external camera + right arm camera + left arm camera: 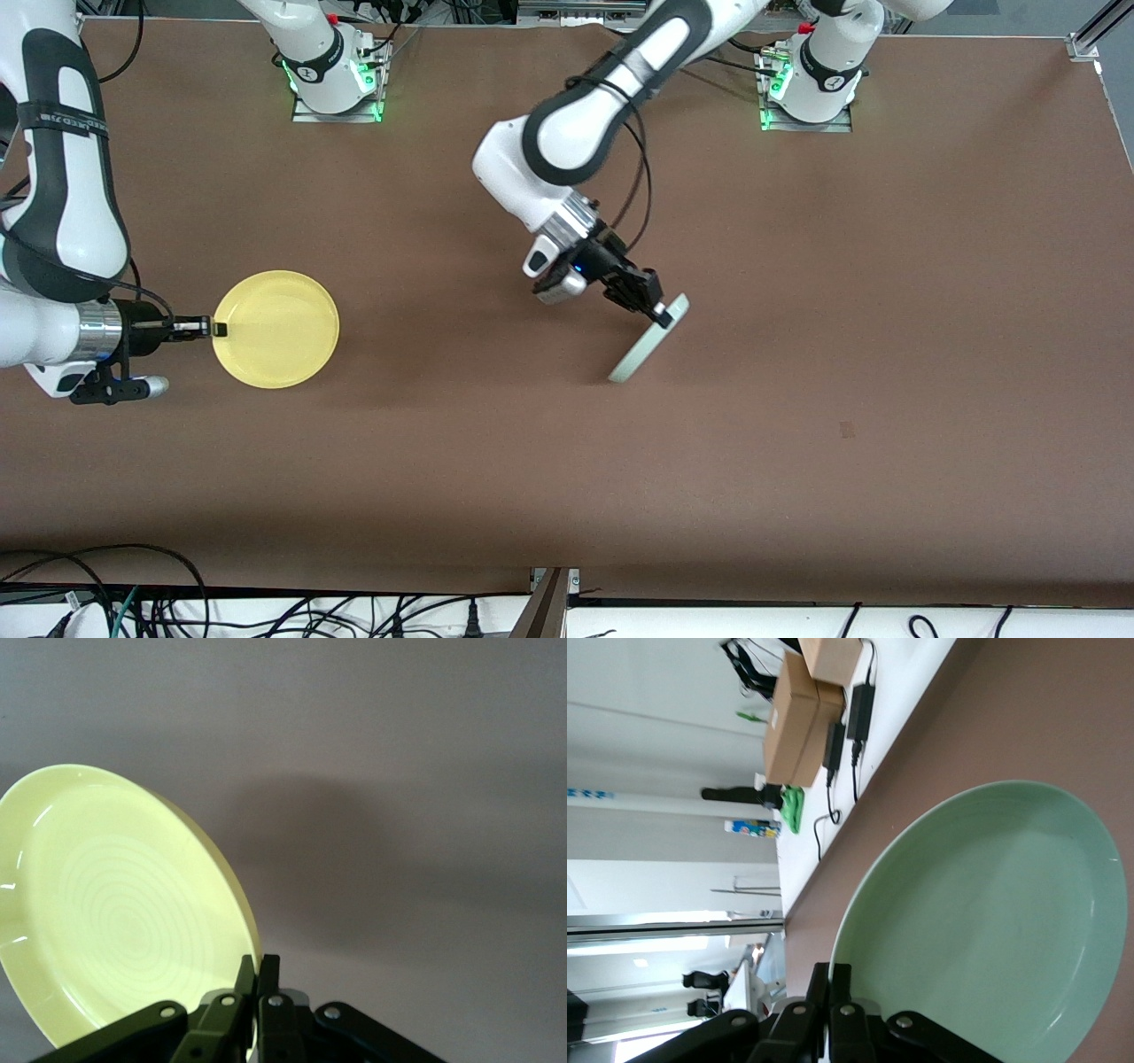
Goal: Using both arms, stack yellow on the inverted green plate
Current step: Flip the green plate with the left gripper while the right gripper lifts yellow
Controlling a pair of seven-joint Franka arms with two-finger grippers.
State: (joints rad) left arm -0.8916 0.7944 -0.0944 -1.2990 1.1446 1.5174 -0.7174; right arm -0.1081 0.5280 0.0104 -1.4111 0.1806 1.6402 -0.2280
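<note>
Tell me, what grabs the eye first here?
The left end effector pinches the rim of a round pale mint-green plate, tipped up on edge mid-table. Toward the right arm's end, the right end effector grips the rim of a round bright yellow plastic plate.

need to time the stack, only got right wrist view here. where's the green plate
Observer: The left gripper holds the green plate by its rim, tilted steeply on edge at mid-table.
Operator: is it flipped yet
Observer: Not yet; the left wrist view shows its hollow side facing the camera.
Operator: and my yellow, lifted or down
Observer: The right gripper is shut on the yellow plate's rim at the right arm's end of the table; it is lifted.
</note>
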